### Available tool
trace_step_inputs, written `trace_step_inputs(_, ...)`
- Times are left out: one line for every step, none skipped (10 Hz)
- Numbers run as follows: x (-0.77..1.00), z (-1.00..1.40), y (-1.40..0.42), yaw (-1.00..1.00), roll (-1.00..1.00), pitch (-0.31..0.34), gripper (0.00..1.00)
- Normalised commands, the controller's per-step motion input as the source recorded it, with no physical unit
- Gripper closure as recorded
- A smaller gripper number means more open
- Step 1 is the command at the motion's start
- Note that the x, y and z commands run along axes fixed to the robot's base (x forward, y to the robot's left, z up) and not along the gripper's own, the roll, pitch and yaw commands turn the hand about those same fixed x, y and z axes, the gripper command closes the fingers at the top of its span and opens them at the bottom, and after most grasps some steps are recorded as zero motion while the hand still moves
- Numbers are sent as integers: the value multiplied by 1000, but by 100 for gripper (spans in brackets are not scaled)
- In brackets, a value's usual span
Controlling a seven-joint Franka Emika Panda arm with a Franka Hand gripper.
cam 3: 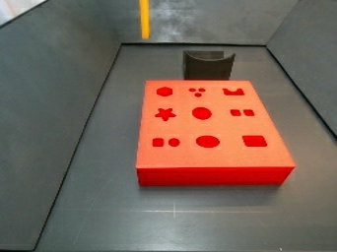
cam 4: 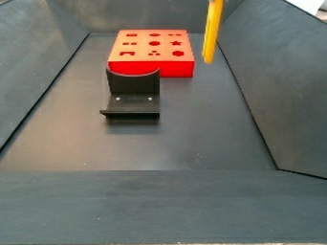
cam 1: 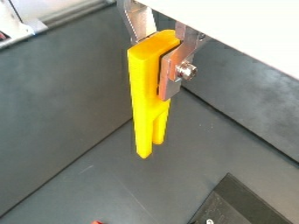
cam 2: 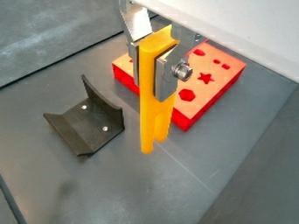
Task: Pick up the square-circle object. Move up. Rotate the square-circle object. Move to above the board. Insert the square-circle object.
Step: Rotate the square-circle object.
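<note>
1. The gripper (cam 1: 167, 63) pinches the square-circle object (cam 1: 149, 96) near its solid end, one silver finger (cam 1: 177, 70) flat against its side. The bar hangs below with its two prongs pointing at the grey floor. Most of its length lies beyond the grip, so I judge that any knock could swing it in the pads or pull it loose.

2. In a wrist view the bar (cam 2: 155, 96) hangs upright with the fixture (cam 2: 84, 122) at the left of the frame and the board (cam 2: 187, 77) behind it. The prong tips look clear of the floor, though the angle makes that hard to confirm. If the rotation sweeps low, the tips could catch the fixture or the board's near edge.

3. In a side view the fixture (cam 4: 133, 88) stands just in front of the board (cam 4: 155, 50). The bar (cam 4: 212, 29) hangs at the upper right of the frame, off to one side of the board. A low path across could clip the board's rim.

4. In a side view the board (cam 3: 211, 128) fills the centre, with the fixture (cam 3: 207, 65) behind it. The bar (cam 3: 144, 19) is only a sliver at the top edge. The holes are small and closely set, so a slight twist or offset could send the prongs into the wrong hole or jam them on the red top.
</note>
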Motion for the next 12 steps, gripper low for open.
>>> trace_step_inputs(0, 0, 0, -1000, 27, 3, 100)
trace_step_inputs(-7, -28, 20, -1000, 28, -8, 100)
trace_step_inputs(-5, -21, 27, -1000, 33, -12, 100)
trace_step_inputs(1, -16, 19, -1000, 35, -18, 100)
trace_step_inputs(3, -13, 16, -971, 38, -24, 100)
trace_step_inputs(1, -13, 12, -710, 31, -21, 100)
trace_step_inputs(1, -9, 7, -388, 22, -17, 100)
trace_step_inputs(0, -7, 6, -214, 19, -13, 100)
trace_step_inputs(59, 0, -36, -1000, 5, -3, 100)
trace_step_inputs(58, 0, -33, -1000, 5, -3, 100)
trace_step_inputs(52, -3, -14, -1000, 5, -2, 100)
trace_step_inputs(48, -7, -7, -1000, 5, -2, 100)
